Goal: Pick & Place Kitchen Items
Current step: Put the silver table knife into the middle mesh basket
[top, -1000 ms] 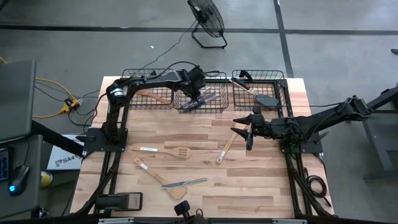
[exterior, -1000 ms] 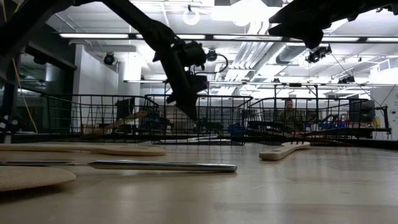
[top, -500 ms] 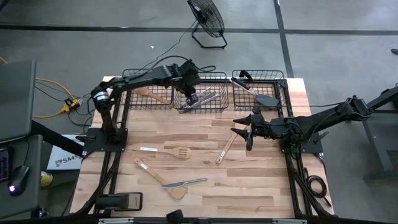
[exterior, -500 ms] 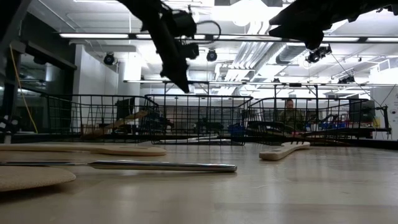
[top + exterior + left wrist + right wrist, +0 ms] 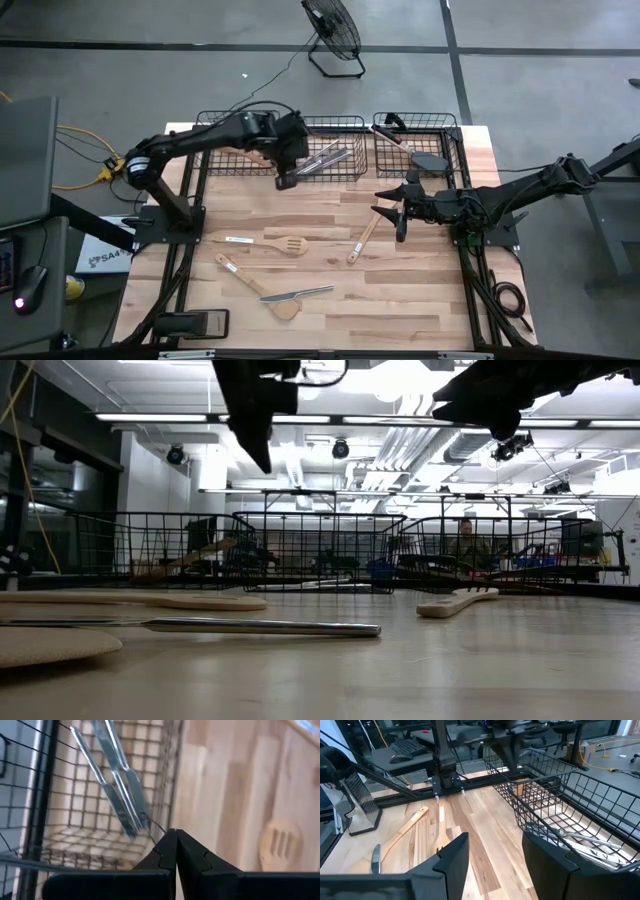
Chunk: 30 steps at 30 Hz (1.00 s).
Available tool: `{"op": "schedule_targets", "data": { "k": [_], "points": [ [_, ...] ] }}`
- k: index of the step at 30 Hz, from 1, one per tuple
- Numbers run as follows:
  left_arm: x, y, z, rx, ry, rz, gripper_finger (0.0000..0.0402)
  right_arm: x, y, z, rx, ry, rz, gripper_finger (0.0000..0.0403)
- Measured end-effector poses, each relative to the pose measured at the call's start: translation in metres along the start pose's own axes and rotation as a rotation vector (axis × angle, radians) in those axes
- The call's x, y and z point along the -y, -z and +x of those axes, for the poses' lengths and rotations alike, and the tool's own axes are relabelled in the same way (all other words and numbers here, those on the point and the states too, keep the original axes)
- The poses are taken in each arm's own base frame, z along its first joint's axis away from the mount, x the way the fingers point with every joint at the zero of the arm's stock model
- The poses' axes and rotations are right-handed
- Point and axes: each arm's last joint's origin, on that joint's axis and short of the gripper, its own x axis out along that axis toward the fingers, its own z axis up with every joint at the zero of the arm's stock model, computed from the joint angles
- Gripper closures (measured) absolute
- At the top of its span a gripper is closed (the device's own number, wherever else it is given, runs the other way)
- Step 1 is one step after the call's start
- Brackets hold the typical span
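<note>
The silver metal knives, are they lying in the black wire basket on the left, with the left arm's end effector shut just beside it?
Not quite. The silver metal knives lie in the middle black wire basket, not the left one, as the high view shows. The rest holds: the left end effector is shut, just beside that basket's front edge.

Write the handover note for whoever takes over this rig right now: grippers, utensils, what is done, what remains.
Left gripper: shut, empty, above the middle black wire basket's front edge.
Right gripper: open, empty, above the table.
Done: silver metal knives in the middle basket; black turner in the right basket.
Left on the wooden table: light wooden slotted spatula, wooden spoon, silver knife.
</note>
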Motion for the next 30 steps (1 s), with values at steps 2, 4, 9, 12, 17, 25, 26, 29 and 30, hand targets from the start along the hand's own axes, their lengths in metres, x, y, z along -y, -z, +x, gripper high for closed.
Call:
{"op": "schedule_targets", "data": {
  "k": [2,4,9,12,17,25,26,29,30],
  "points": [
    [0.008,0.003,-0.004,-0.023,0.015,0.015,0.0401,0.0,0.0,0.0,-0.003,-0.011,-0.001,0.0227],
    [0.016,0.005,-0.007,-0.048,0.029,0.017,0.0401,-0.001,0.0,0.0,-0.007,-0.025,-0.003,0.0227],
    [0.033,0.006,-0.009,-0.073,0.031,0.014,0.0401,-0.001,0.003,0.0,-0.033,-0.048,-0.013,0.0227],
    [0.045,0.007,-0.01,-0.091,0.042,0.012,0.0401,-0.001,0.004,0.0,-0.053,-0.063,-0.018,0.0227],
    [0.07,0.019,-0.003,-0.135,0.058,-0.001,0.0401,-0.002,0.005,0.0,-0.073,-0.107,-0.023,0.0227],
    [0.108,0.052,0.004,-0.096,0.077,-0.068,0.0401,-0.002,0.006,0.0,-0.079,-0.115,-0.024,0.0227],
    [0.114,0.056,0.005,-0.078,0.083,-0.083,0.0401,-0.002,0.006,0.0,-0.081,-0.115,-0.024,0.0227],
    [0.131,0.066,0.011,-0.041,0.087,-0.145,0.0401,-0.004,0.007,-0.001,-0.084,-0.122,-0.025,0.0227],
    [0.136,0.069,0.013,-0.04,0.091,-0.168,0.0402,-0.004,0.007,-0.001,-0.084,-0.123,-0.026,0.0227]
  ]
}}
